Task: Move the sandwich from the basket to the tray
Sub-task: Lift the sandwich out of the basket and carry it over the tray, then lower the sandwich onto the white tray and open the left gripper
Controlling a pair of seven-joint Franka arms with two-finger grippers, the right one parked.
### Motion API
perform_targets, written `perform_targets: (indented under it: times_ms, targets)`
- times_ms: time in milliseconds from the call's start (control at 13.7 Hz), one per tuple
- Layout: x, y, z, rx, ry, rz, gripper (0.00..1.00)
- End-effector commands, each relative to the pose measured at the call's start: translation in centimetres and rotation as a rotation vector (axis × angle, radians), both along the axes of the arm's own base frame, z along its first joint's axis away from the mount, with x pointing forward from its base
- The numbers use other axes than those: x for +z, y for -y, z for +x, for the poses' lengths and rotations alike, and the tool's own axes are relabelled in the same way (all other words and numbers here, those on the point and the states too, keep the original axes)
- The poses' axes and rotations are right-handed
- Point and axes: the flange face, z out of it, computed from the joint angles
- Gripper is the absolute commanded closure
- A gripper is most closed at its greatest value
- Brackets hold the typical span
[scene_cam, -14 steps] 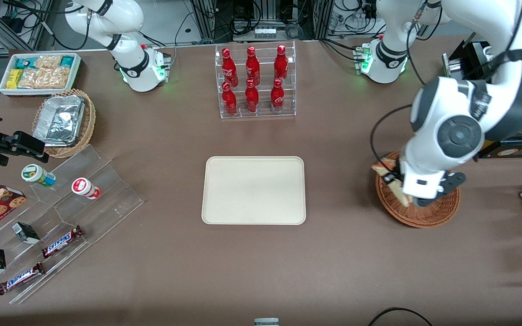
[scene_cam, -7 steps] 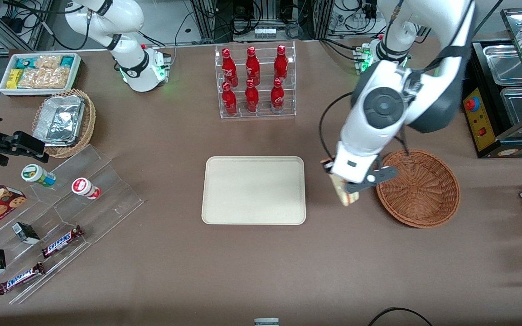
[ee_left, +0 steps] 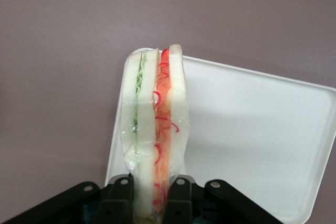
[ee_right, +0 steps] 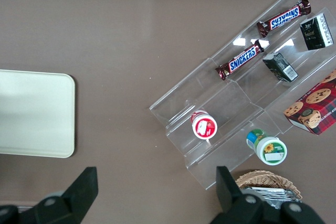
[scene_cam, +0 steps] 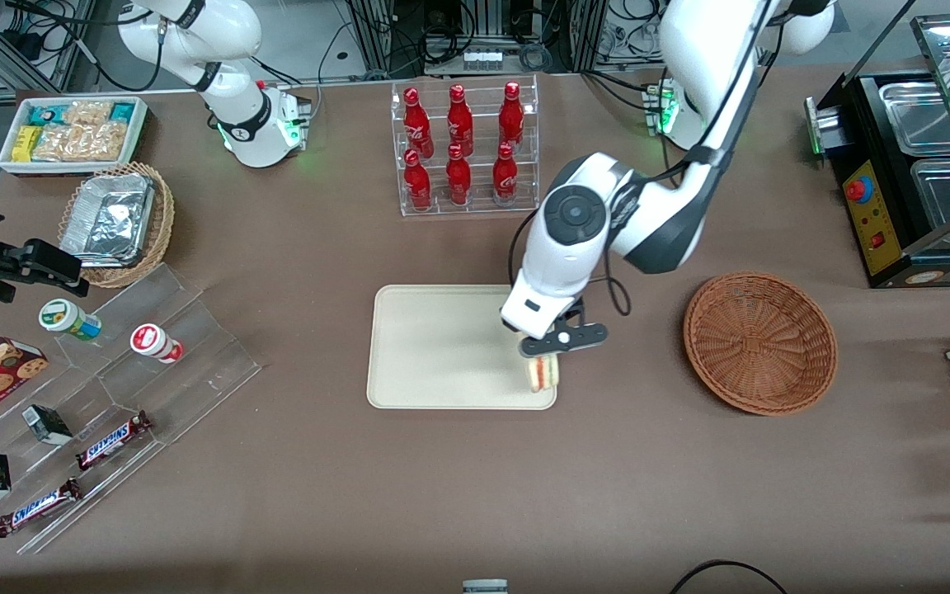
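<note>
In the front view, the left arm's gripper covers the top of the sandwich, so only the lower end shows below it. Wrist view is clearer: both fingers [ee_left: 119, 195] press against the bread faces of the sandwich [ee_left: 155, 129], pinching it upright by one end; its clamped end is cut off at the frame edge. Whether the sandwich touches the tray [scene_cam: 442, 346] cannot be told; it sits over the tray's corner nearest the front camera, toward the working arm's end.

Counts: one sandwich, one tray, two baskets [scene_cam: 759, 342]. Six red bottles [scene_cam: 458, 144] in a clear rack [scene_cam: 465, 206], two rows of three. Two Snickers bars [scene_cam: 112, 439] on the stepped acrylic shelves [scene_cam: 195, 363], plus two small round tubs [scene_cam: 69, 319].

Containers: one basket holds nothing visible. Tray bare apart from the sandwich over its corner. Tan wicker basket [scene_cam: 157, 227] holds a foil container [scene_cam: 108, 219]. White bin [scene_cam: 71, 132] holds snack packets, number unclear.
</note>
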Motion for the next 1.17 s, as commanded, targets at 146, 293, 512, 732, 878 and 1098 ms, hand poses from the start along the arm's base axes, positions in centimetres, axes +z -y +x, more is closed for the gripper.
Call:
perform_targets:
  times_ms: [146, 293, 512, 732, 878, 1098]
  targets:
    - [-4.8, 4.1, -2.2, -0.144, 0.020, 0.047, 0.90]
    - [-6.5, 4.2, -2.9, -0.198, -0.004, 0.067, 0.90]
    - [-8.5, 3.8, -3.4, -0.258, -0.030, 0.091, 0.90]
    - [-10.2, 3.8, -3.2, -0.276, -0.034, 0.103, 0.89]
    - [-11.3, 4.0, -2.9, -0.273, 0.001, 0.090, 0.88]
    - [-11.8, 3.9, -2.9, -0.277, -0.003, 0.091, 0.76]
